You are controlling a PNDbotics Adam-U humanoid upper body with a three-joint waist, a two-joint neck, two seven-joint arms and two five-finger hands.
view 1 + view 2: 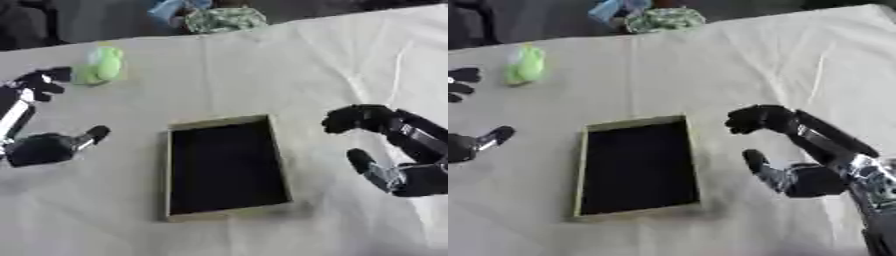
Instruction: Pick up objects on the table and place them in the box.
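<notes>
A shallow box [226, 120] with a tan rim and a dark, bare inside lies flat in the middle of the cloth-covered table. A small light-green soft object [101, 65] sits on the cloth at the far left, well beyond the box. My left hand [39, 149] is at the left edge, open and holding nothing. Its fingers [39, 82] hover in the air, well short of the green object, and its thumb points toward the box. My right hand [815, 180] hovers right of the box, open and holding nothing, its fingertips [754, 119] bent loosely toward the box.
A pale cloth [289, 65] with creases covers the table. At the far edge lie a green-and-white patterned bundle [225, 20] and a blue thing [166, 10]. Dark shapes show beyond the table's far left corner.
</notes>
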